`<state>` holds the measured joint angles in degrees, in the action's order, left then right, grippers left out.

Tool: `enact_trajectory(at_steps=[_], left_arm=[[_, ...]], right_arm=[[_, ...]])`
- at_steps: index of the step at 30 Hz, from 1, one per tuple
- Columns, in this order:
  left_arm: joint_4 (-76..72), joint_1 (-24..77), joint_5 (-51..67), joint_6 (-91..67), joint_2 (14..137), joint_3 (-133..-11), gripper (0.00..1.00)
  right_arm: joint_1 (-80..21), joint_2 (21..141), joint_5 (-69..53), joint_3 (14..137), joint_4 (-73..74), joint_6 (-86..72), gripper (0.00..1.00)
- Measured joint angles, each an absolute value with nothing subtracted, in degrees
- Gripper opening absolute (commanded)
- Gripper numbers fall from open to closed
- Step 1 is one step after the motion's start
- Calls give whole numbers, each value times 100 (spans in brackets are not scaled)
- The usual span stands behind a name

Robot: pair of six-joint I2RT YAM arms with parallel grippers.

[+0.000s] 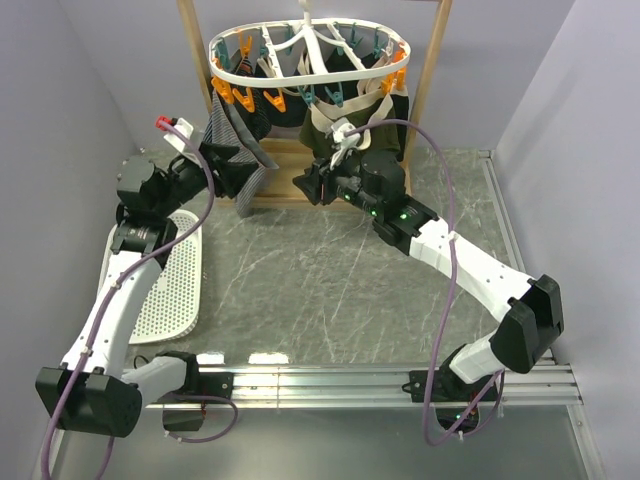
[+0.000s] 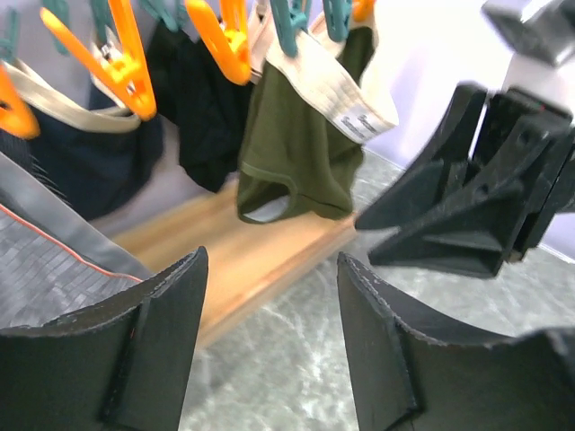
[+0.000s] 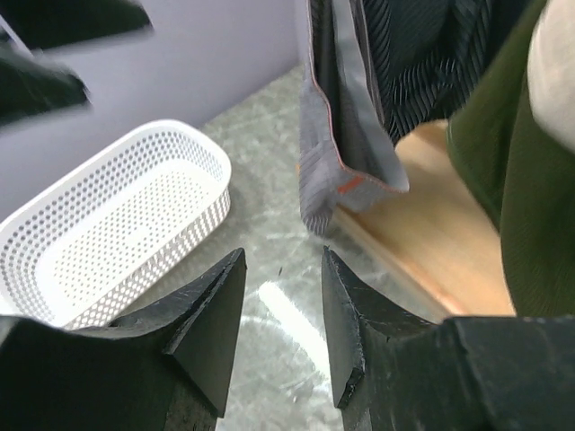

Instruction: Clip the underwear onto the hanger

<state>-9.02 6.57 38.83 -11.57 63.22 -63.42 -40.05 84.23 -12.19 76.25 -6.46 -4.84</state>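
Left claw (image 2: pixel 272 269) is spread wide with nothing between its fingers, and the right claw (image 3: pixel 284 260) is spread and empty too. The two face each other at close range, just in front of the hanging clothes. Just beside the left claw hangs the underwear (image 3: pixel 341 135), draping from the left end of the hanger (image 1: pixel 290 80) down toward the wooden base (image 2: pixel 243 260). Whether a clip actually grips it, I cannot tell. Further out are an olive pair (image 2: pixel 296 153), the desk (image 1: pixel 330 290) and a white basket (image 3: pixel 211 193).

With the claws this near each other, a careless move could knock them together. A finger brushing the grey cloth could also drag it loose if its hold is weak, dropping it onto the base.

The olive pair's waistband carries a pale label (image 2: pixel 359 121), but its print is too small to read. The underwear's orange-red tag (image 3: pixel 352 184) shows no legible writing.
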Motion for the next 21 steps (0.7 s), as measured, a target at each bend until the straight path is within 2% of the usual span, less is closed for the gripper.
enact_trajectory(at_steps=[6,15,21], left_arm=[[-969,947,3417,-1039,6401,-6567,65],[-1406,1055,2517,-2086,7105,-7310,54],[-2257,1094,2847,-2552,7271,-7059,61]], right_arm=[[-3667,8412,-1588,7456,-707,-902,46],[-3496,8447,-1907,8169,-676,-1168,41],[-3498,8490,-1671,9039,-624,-1369,41]])
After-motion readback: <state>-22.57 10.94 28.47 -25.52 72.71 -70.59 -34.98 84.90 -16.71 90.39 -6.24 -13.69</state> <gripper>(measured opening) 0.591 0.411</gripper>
